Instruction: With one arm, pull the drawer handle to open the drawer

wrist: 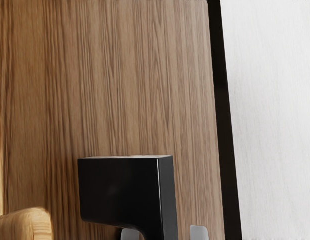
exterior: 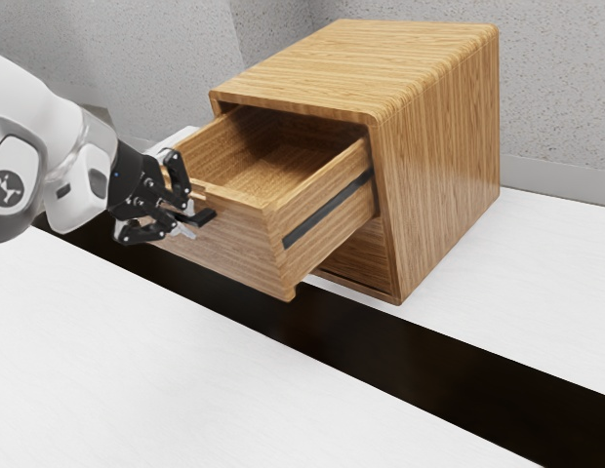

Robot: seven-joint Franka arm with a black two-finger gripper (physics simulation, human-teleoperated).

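A wooden cabinet (exterior: 429,146) stands on the table, and its drawer (exterior: 263,171) is pulled well out toward the exterior view's left, showing a bare wooden inside. On the drawer front (exterior: 229,249) sits a small black handle (exterior: 201,216). My gripper (exterior: 185,214) is at that handle, its black fingers standing apart on two sides of it. In the wrist view the handle (wrist: 127,192) is a black block standing off the drawer front (wrist: 110,80), and two pale fingertips (wrist: 197,233) show just beneath it.
The cabinet rests on a white table (exterior: 537,283) crossed by a wide black band (exterior: 400,361). A black slot (exterior: 327,210) runs along the drawer's side. Behind is a grey wall (exterior: 107,49). White tabletop (exterior: 137,370) lies in front.
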